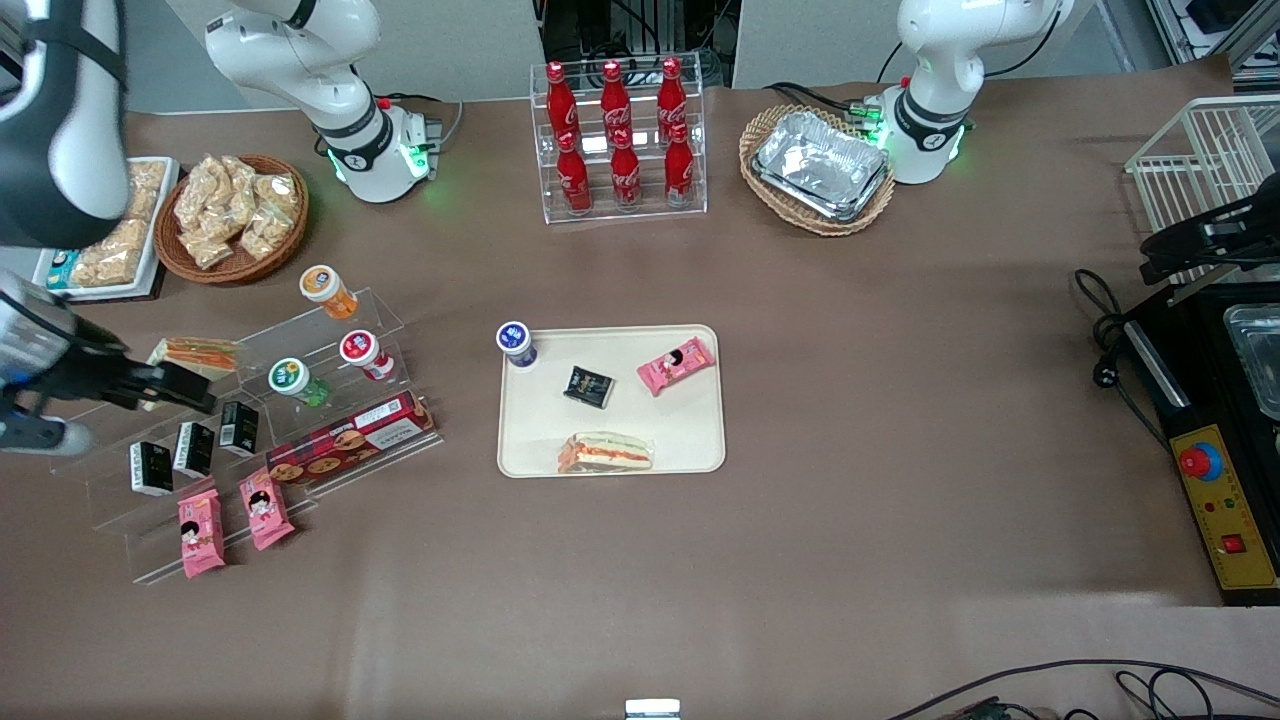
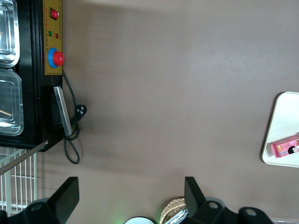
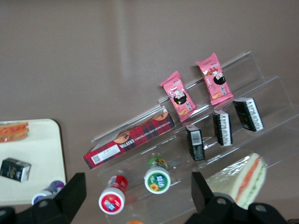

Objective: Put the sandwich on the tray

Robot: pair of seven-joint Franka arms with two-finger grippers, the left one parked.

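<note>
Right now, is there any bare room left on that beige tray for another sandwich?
Yes. The tray is bare between its pink packet and the sandwich. Its cup end is crowded. The open gripper hovers by the other sandwich.

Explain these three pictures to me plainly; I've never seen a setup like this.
Two white robot arms stand at a brown table. One picture looks down from the front; the other two come from cameras on the arms' wrists. The working arm's gripper, open and holding nothing, hangs over a clear stepped shelf of snacks, close to a wrapped sandwich there. Mid-table is a cream tray already carrying another sandwich, a pink packet, a black packet and a small cup.
</note>
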